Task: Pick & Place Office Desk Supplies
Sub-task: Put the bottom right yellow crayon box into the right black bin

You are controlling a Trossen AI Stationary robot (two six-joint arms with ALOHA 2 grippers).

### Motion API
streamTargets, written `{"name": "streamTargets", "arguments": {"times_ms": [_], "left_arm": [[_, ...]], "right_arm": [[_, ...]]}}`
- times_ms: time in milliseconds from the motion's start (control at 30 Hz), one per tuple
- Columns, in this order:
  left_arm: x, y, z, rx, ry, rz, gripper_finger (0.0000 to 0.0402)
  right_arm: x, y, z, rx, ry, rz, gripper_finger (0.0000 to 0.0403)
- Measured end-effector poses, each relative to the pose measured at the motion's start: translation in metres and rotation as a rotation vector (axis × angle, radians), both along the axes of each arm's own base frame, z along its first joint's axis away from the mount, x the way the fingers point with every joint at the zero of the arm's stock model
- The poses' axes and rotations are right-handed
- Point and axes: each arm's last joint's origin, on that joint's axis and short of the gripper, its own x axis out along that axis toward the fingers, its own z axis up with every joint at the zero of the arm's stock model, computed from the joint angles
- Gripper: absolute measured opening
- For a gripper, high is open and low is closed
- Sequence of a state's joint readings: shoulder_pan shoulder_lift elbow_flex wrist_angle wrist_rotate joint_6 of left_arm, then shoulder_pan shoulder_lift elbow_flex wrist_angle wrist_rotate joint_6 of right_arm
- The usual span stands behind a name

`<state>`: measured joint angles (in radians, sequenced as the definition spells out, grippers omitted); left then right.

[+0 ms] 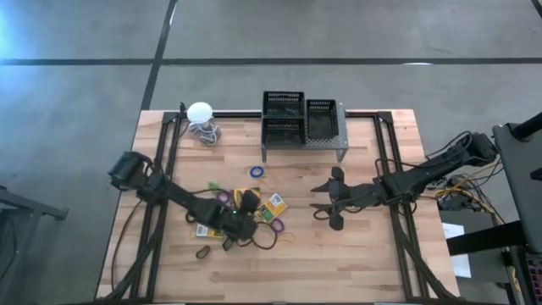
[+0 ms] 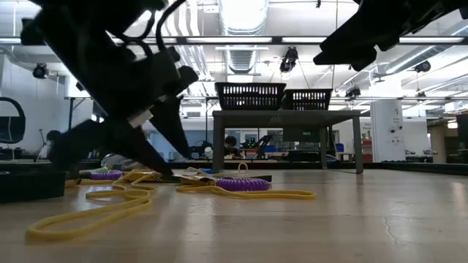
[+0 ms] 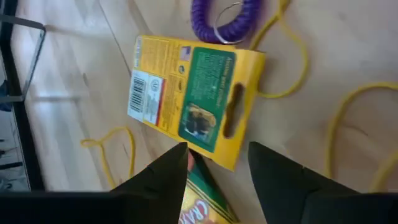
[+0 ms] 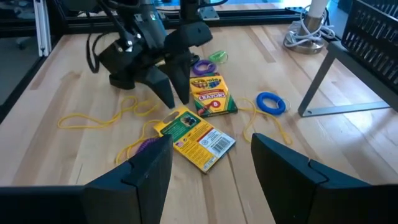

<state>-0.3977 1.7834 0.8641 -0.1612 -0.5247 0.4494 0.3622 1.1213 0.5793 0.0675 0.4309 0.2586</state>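
Two yellow-and-green crayon boxes lie flat near the table's middle: one face up (image 4: 211,93), one back up with its barcode showing (image 4: 196,137) (image 3: 193,93). Purple (image 3: 224,18), blue (image 4: 270,102) and yellow (image 2: 110,208) loops lie around them. My left gripper (image 4: 177,99) (image 3: 217,149) is open and points down, its fingertips at the back-up box's hang-tab end. My right gripper (image 1: 318,202) (image 4: 211,140) hangs open to the boxes' right, above the table. Black mesh bins (image 1: 284,106) sit on the grey stand. My left gripper comes from above, slanting down, with its fingers at the back-up crayon box's hang-tab end. The box lies flat on the table. I cannot tell whether the fingers (image 3: 177,165) touch it.
The grey perforated stand (image 1: 326,144) stands at the far edge. The white ball with its coiled cord (image 1: 200,111) sits at the far left. Another crayon box (image 1: 203,230) and a dark loop (image 1: 203,252) lie near the left arm. Bare wood shows toward the near right.
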Motion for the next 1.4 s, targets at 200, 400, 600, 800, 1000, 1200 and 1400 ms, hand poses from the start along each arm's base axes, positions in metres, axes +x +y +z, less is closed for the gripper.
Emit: {"name": "streamTargets", "arguments": {"times_ms": [200,400,600,800,1000,1200,1400], "left_arm": [[0.000,0.007,-0.011,-0.042,0.007,-0.022,0.0160],[-0.001,0.011,-0.016,-0.073,-0.053,-0.018,0.0146],[-0.002,0.011,-0.018,-0.091,-0.069,-0.021,0.0085],[-0.001,0.010,-0.016,-0.118,-0.085,-0.018,0.0008],[-0.002,0.015,0.028,-0.184,-0.181,0.011,0.0003],[-0.006,0.042,0.093,-0.521,-0.330,0.064,0.0002],[-0.011,0.058,0.114,-0.721,-0.408,0.155,0.0002]], "right_arm": [[0.000,0.000,0.000,0.000,-0.002,-0.003,0.0214],[0.000,-0.001,0.000,-0.004,-0.005,-0.018,0.0214],[0.000,-0.001,0.000,-0.004,-0.005,-0.018,0.0214],[0.000,-0.001,0.000,-0.004,-0.006,-0.018,0.0214],[0.001,0.000,0.000,-0.008,-0.006,-0.015,0.0215],[0.012,0.004,-0.011,-0.094,0.015,0.023,0.0215],[0.038,0.010,-0.025,-0.102,-0.090,0.037,0.0215]]}}
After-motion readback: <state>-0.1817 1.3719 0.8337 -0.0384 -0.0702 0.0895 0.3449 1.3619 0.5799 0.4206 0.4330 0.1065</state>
